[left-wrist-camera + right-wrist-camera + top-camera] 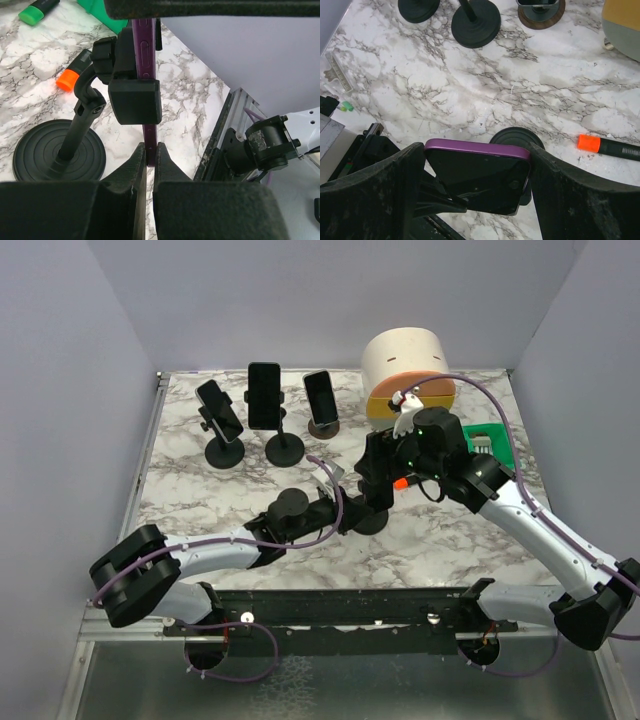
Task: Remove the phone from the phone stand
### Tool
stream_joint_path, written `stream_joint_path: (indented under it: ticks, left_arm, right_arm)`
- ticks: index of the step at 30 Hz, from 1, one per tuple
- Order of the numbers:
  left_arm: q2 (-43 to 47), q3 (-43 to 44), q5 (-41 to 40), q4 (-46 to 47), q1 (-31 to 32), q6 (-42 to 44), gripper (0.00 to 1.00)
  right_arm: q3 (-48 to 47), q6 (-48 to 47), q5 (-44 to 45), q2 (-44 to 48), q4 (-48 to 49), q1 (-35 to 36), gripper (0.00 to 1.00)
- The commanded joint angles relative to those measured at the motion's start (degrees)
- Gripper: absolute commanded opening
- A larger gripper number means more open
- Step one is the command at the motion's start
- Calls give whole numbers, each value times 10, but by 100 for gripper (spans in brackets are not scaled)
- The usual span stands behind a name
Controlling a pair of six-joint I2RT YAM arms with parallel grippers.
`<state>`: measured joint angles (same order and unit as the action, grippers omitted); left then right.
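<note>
The purple phone [477, 170] stands clamped in the black phone stand [135, 100], whose round base [57, 152] rests on the marble table. My left gripper [150, 150] is shut on the phone's [145, 50] thin lower edge, one pad on each face. From above, my right gripper [477, 150] straddles the phone's top end, and its wide-set fingers [395, 190] touch both side edges. In the top view the right gripper [382, 475] hides most of the phone, the left gripper [345, 502] reaches in from the left, and the stand's base [372, 520] shows below them.
Three more phones on stands [220, 410] [265, 395] [320, 395] line the back. An orange-capped marker [607, 146] lies right of the stand, a green highlighter [37, 11] beyond it. A tan cylinder [405, 365] and a green object [490, 440] sit back right.
</note>
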<state>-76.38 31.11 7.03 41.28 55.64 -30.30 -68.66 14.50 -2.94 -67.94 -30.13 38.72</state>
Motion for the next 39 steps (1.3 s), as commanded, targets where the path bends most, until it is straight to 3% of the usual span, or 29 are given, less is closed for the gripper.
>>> stream_joint_path:
  ticks: [1,14,18,24,30,39]
  left_arm:
    - [-15,-13,-20,19,2,2,0]
    - [-41,-20,-26,61,2,-9,0]
    - [-34,-20,-22,63,2,-10,2]
    - [-4,-32,-31,61,1,-7,41]
    - [28,-35,-22,25,2,-8,59]
    - [191,-53,-74,-150,2,15,82]
  right_arm:
    - [-25,0,21,5,-25,15,84]
    - [-32,6,76,5,-42,60,84]
    - [-28,7,91,18,-45,61,89]
    - [-8,8,108,45,-34,61,96]
    - [16,6,118,70,-19,61,99]
    - [53,18,192,95,8,98,100]
